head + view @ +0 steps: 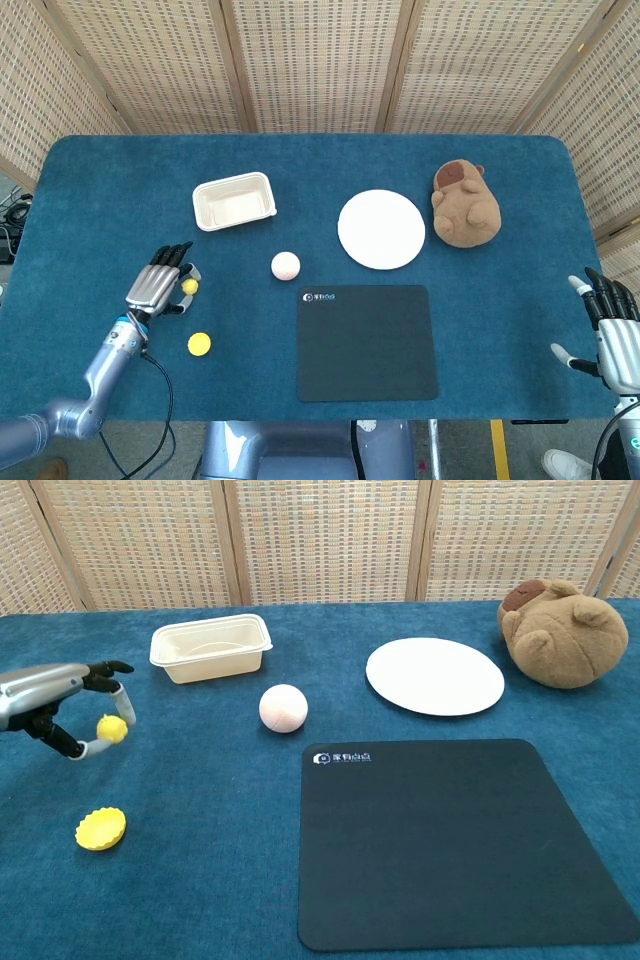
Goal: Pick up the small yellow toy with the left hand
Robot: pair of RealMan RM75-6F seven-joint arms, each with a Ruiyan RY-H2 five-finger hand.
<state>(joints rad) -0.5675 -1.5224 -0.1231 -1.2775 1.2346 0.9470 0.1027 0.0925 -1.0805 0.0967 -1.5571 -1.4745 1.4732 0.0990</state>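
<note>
Above the blue table [90, 200], near its left edge, your left hand [160, 280] pinches the small yellow toy [111, 728] between thumb and finger — lifted off the cloth. Your right hand [610, 325] hangs at the right edge — fingers spread, holding nothing.

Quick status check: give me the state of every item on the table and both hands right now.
left hand: pinching the small yellow toy, raised off the table
small yellow toy: held between the fingers
right hand: open, holding nothing
yellow cup: lying on the cloth
container: upright, empty
pink ball: resting
plate: empty
plush: lying
mat: flat, bare
</note>
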